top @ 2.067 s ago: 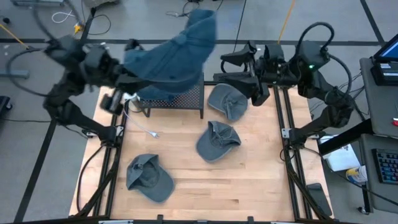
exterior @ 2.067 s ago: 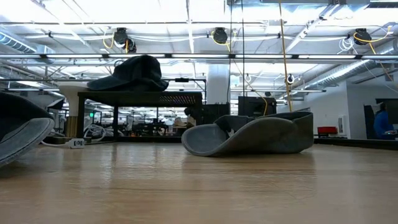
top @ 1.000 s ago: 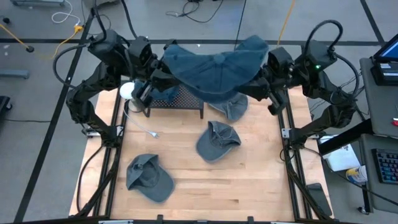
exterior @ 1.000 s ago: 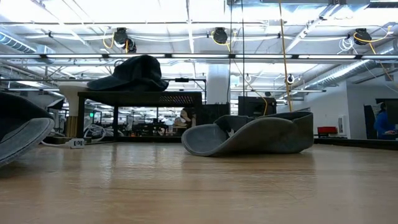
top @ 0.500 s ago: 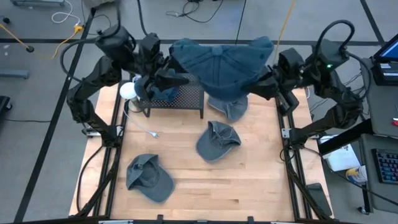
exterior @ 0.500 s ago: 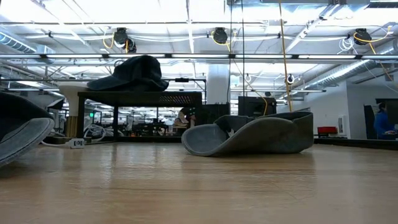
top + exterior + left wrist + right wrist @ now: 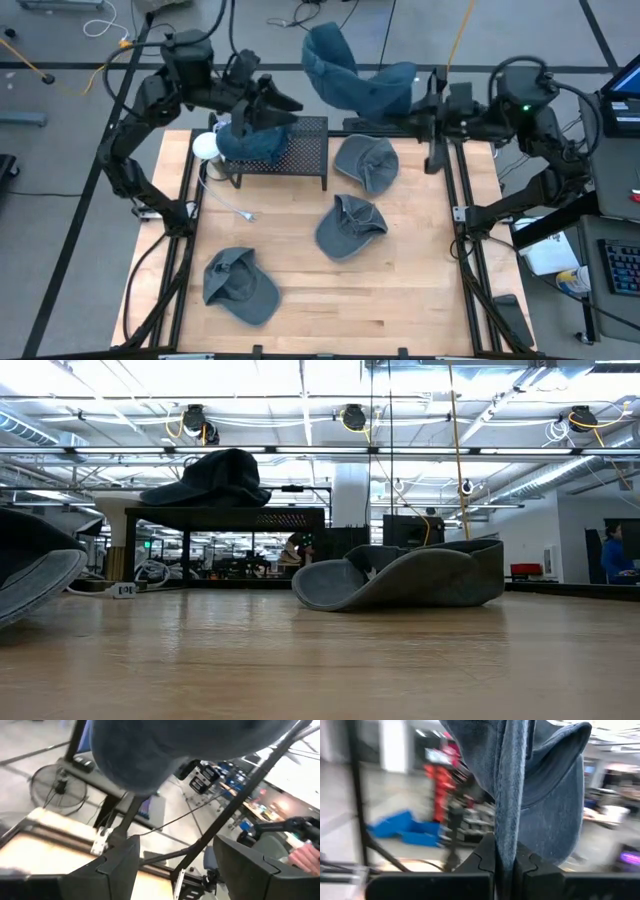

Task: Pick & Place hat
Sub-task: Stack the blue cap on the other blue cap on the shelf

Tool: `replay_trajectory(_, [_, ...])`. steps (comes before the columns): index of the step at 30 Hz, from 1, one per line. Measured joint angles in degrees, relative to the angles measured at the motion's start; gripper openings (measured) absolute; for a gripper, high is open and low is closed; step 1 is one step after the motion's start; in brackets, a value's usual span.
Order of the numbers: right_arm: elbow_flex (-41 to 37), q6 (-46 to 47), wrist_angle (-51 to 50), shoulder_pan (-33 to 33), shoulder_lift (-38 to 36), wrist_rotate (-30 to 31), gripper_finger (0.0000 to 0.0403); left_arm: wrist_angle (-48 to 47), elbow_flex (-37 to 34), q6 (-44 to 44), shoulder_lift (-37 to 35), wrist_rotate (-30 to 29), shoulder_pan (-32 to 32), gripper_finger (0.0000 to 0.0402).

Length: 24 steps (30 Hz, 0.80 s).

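Grey floor (image 7: 60, 200) around the light wood table (image 7: 400, 290), cables (image 7: 100, 25) trailing across it, and a desk with keyboard (image 7: 618, 265) at the right edge. Low view: open industrial hall, white ceiling with bright strip lights (image 7: 150, 380), pipes and hanging cable reels (image 7: 352, 417); a person (image 7: 612, 558) sits far right.

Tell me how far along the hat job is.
Done: one hat sits on the black rack. In hand: the right pincer is shut on a blue hat held high, while the left pincer is open beside it. Left: three gray hats lie on the table.
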Motion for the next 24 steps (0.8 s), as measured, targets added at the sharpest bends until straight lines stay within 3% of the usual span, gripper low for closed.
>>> replay_trajectory(5, [-0.83, -7.81, -2.49, 0.0, -0.16, 11.19, 0.0003, -6.56, 0.0, -1.6, -2.46, -4.3, 4.03, 0.0252])
replay_trajectory(10, [-4.17, -15.74, -2.46, 0.0, -0.01, 19.43, 0.0003, -10.93, 0.02, -3.72, -5.75, -4.75, 8.55, 0.0264])
replay_trajectory(18, [-13.2, -25.11, 1.8, 0.13, 0.02, 27.04, 0.0003, -16.88, 0.02, -8.67, -9.32, -4.62, 14.54, 0.0269])
replay_trajectory(24, [-19.81, -29.87, 9.31, 0.17, -0.05, 29.09, 0.0003, -25.09, 0.02, -10.56, -9.82, -4.57, 17.35, 0.0269])
